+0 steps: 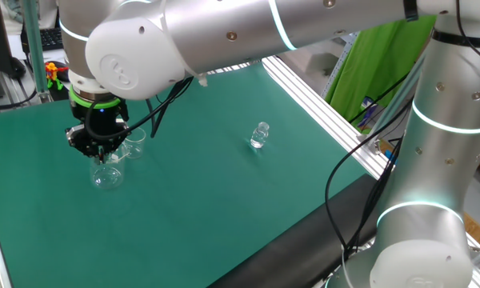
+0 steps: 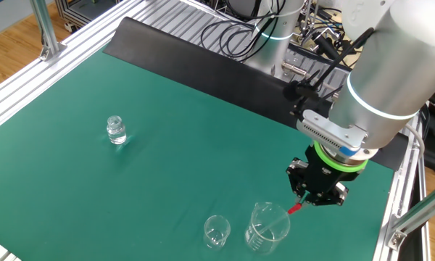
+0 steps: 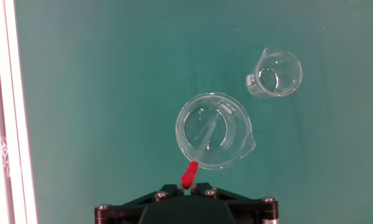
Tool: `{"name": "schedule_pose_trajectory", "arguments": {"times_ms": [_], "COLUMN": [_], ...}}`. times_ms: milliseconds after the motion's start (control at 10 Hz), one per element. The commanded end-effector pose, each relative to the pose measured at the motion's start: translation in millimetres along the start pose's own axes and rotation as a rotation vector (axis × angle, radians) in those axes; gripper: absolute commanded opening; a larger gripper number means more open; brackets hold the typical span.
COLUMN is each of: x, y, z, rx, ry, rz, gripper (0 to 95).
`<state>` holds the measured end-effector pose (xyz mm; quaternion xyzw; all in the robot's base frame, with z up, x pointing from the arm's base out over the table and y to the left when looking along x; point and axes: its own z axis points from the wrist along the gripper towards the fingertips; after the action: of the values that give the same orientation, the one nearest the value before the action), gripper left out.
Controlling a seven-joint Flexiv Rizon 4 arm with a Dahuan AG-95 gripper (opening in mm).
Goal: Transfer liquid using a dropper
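Gripper (image 2: 309,194): fingertips hidden, closed on dropper's red bulb. Dropper (image 3: 189,175): clear stem faint, barely legible, slanting down from the bulb into larger beaker (image 3: 214,131) near desk (image 2: 167,145) edge. Smaller beaker (image 3: 275,73) beside. Vial (image 2: 116,130) well apart.

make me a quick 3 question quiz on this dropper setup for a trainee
1. True or false: the dropper lies flat on the green mat.
2. How many clear glass vessels stand on the mat, counting the small vial?
3. Multiple choice: the dropper's red end is
A. at the claw, by the larger beaker's rim
B. inside the smaller beaker
C. beside the vial

Key
1. False: it leans inside the larger beaker, its clear stem reaching down into the glass.
2. Three: the larger beaker, the smaller beaker and the vial.
3. A: the claw is shut on the red end.
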<state>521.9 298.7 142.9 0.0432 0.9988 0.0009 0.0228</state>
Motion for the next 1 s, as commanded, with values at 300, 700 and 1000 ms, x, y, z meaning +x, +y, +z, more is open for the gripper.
{"name": "schedule_pose_trajectory", "arguments": {"times_ms": [300, 700, 1000], "x": [-3.5, -6.4, -6.4], "y": [-0.6, -0.8, -0.7], "z": [0.7, 0.5, 0.6], "rx": [0.006, 0.005, 0.000], "ry": [0.001, 0.003, 0.004], "rz": [0.005, 0.004, 0.003], "gripper": [38.0, 38.0, 19.0]}}
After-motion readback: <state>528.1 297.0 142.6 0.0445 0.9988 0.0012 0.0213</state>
